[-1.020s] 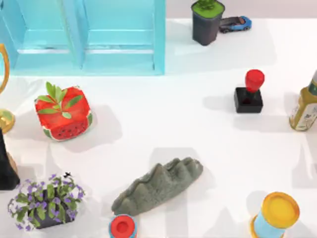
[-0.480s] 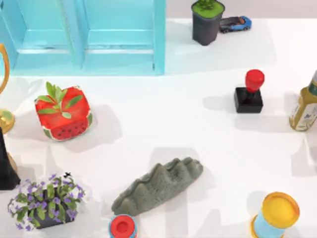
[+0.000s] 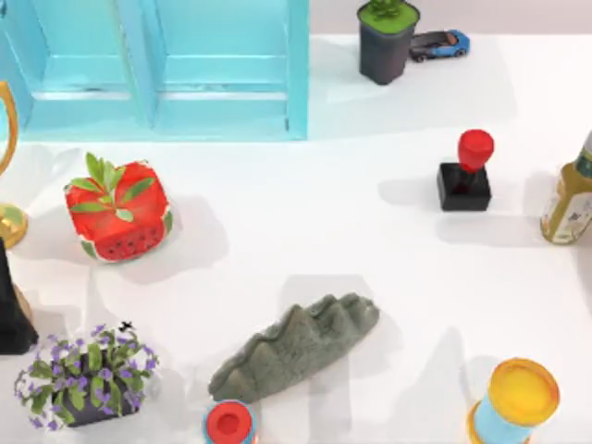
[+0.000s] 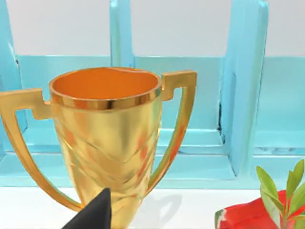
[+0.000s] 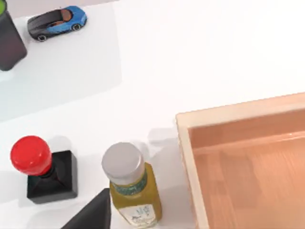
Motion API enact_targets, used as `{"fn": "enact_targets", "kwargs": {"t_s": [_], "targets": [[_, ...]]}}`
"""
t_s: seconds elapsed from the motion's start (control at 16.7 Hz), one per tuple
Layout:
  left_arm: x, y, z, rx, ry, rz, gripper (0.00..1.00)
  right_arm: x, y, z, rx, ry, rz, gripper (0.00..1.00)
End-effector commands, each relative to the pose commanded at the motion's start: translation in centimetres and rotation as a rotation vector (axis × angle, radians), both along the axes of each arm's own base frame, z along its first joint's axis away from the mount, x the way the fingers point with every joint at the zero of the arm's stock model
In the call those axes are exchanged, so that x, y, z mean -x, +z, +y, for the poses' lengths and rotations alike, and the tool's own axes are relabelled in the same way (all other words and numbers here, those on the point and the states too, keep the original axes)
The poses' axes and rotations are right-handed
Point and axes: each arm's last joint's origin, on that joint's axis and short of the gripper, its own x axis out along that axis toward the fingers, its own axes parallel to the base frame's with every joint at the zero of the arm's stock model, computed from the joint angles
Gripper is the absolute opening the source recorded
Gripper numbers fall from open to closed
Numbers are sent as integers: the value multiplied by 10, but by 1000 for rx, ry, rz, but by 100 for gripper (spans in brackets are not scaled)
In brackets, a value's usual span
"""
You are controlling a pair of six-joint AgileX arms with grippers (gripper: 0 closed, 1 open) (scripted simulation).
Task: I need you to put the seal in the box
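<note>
White table (image 3: 305,222) from above: I see one seal (image 3: 465,176) standing upright toward the right side, red knob up, just left of one bottle (image 3: 570,199). My right wrist view: the seal (image 5: 42,168) beside the bottle (image 5: 131,185), one wooden box (image 5: 248,157) nearby (my fingers' state, cannot tell). Left wrist view: one gold trophy (image 4: 105,133).

A white table (image 3: 305,231) carries the seal (image 3: 465,174) near its right edge beside a bottle (image 3: 569,199), a blue shelf (image 3: 157,69) at the far-left corner, and a grey rock (image 3: 296,344) toward the front.
</note>
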Motion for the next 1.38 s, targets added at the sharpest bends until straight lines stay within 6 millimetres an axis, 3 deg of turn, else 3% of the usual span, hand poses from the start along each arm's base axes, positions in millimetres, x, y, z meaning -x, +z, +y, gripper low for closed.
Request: {"fn": "enact_targets", "kwargs": {"t_s": [0.12, 0.24, 0.48, 0.66, 0.84, 1.08, 1.38], "targets": [[0, 0, 0, 0, 0, 0, 100, -42, 14, 2, -20, -5, 135, 100], [0, 0, 0, 0, 0, 0, 100, -84, 15, 8, -34, -2, 272, 100], [0, 0, 0, 0, 0, 0, 100, -157, -9, 33, -42, 23, 518, 100], [0, 0, 0, 0, 0, 0, 100, -196, -34, 63, -32, 61, 645, 100], [0, 0, 0, 0, 0, 0, 100, -222, -57, 97, -17, 108, 721, 100], [0, 0, 0, 0, 0, 0, 100, -236, -85, 135, 5, 159, 796, 100], [0, 0, 0, 0, 0, 0, 100, -239, -96, 148, 15, 175, 825, 100]]}}
